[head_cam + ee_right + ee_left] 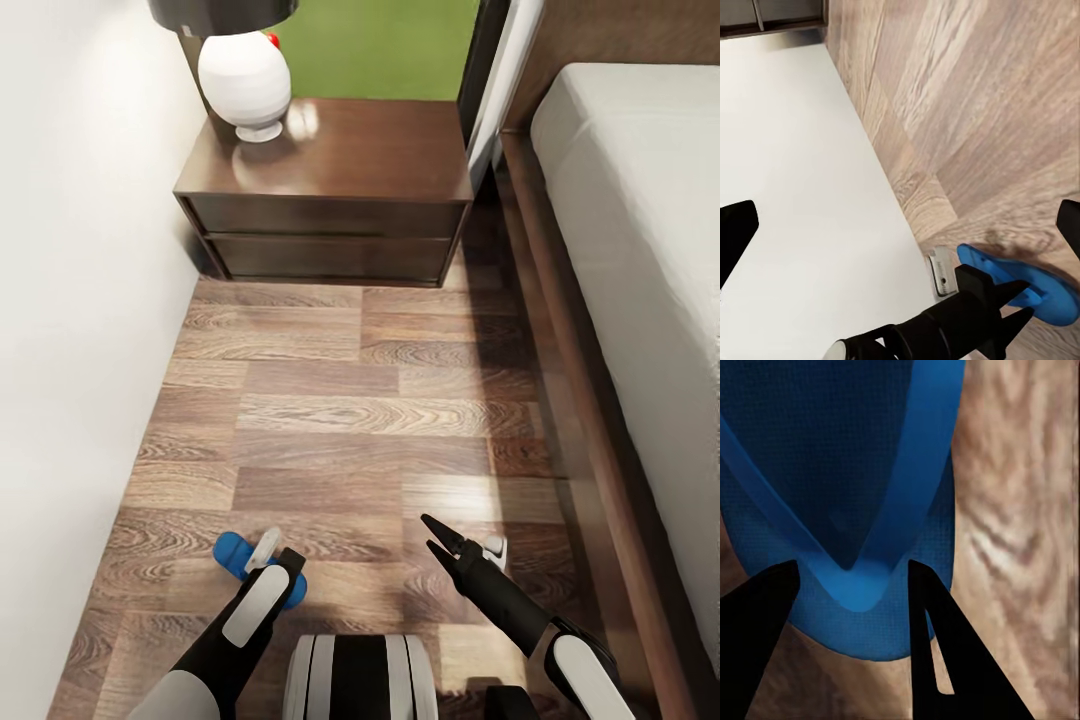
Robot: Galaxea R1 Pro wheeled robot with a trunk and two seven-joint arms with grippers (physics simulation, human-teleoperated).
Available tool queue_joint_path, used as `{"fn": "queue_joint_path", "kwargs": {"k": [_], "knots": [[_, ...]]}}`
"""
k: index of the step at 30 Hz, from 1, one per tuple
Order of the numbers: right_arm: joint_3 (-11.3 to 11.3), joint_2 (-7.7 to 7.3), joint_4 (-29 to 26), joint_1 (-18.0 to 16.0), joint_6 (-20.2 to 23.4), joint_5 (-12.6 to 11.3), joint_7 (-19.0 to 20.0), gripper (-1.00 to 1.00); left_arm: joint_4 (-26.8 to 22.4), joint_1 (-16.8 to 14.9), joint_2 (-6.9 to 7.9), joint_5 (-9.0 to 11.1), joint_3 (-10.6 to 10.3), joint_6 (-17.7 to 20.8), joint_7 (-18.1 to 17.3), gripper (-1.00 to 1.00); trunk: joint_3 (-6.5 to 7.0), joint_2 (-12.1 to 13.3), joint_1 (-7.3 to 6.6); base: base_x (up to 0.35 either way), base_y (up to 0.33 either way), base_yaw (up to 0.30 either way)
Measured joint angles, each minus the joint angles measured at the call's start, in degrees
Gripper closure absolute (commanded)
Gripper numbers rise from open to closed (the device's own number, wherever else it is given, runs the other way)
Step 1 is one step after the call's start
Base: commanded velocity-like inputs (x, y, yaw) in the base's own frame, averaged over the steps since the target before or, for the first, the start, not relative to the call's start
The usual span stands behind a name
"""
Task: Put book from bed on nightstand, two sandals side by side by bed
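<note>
A bright blue flat sandal (840,457) is lying on the wood-plank floor (330,420) near the white wall (70,300), its V-shaped strap showing. The left hand (851,592) is hovering spread around its strap end. The right hand (436,534) is hanging spread above the floor beside the bed (640,260). The nightstand (325,190) is carrying a white lamp (245,85).
</note>
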Motion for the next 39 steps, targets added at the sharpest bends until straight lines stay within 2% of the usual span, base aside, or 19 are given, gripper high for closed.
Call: {"fn": "queue_joint_path", "kwargs": {"k": [13,16,18,20,24,26,28,33,35,39], "knots": [[0.0,0.01,0.1,0.0,-0.1,0.1,-0.1,-1.0,-0.8,0.0,0.19,-0.5,-0.2,0.3,0.1,1.0,2.88,0.2,-0.34,0.0,0.0,0.0],[0.0,0.0,0.1,0.0,-0.1,0.1,-0.1,-1.0,-3.4,0.0,0.25,-2.3,-1.2,1.1,0.1,1.0,3.55,0.2,-0.42,0.0,0.0,0.0],[0.0,-0.01,0.2,0.0,-0.1,0.1,-0.1,-1.0,-6.9,0.0,0.32,-5.3,-2.8,4.0,0.1,1.0,3.99,0.2,-0.47,0.0,0.0,0.0],[0.0,-0.01,0.3,0.0,-0.2,0.1,-0.1,-1.0,-9.2,0.0,0.37,-7.5,-3.5,7.6,0.1,1.0,4.44,0.3,-0.52,0.0,0.0,0.0],[0.0,0.01,0.4,0.0,-0.2,0.1,-0.2,-1.0,-12.3,0.0,1.25,-9.2,-3.9,11.4,-0.1,1.0,5.32,0.3,-0.62,0.0,0.0,0.0],[0.0,0.0,0.4,0.0,-0.2,0.2,-0.3,-1.0,-13.9,0.0,2.56,-9.6,-3.9,12.3,-2.2,1.0,5.77,0.3,-0.67,0.0,0.0,0.0],[0.0,-0.01,0.5,0.0,-0.2,0.7,-0.4,-1.0,-14.7,0.0,4.11,-9.8,-4.0,13.3,-6.4,1.0,6.21,0.4,-0.72,0.0,0.0,0.0],[0.0,0.04,0.6,0.0,-0.2,5.3,-0.4,-1.0,-15.3,0.0,8.25,-10.1,-3.8,20.3,-17.9,1.0,7.32,0.4,-0.85,0.0,0.0,0.0],[0.0,0.05,0.7,0.0,-0.2,7.4,-0.5,-1.0,-15.8,0.0,9.0,-10.5,-3.8,22.4,-20.3,1.0,7.76,0.5,-0.9,0.0,0.0,0.0],[0.0,0.06,0.7,0.0,-0.3,9.5,-0.5,-1.0,-19.5,0.0,9.36,-13.4,-4.8,25.8,-21.3,1.0,8.65,0.5,-1.01,0.0,0.0,0.0]]}}
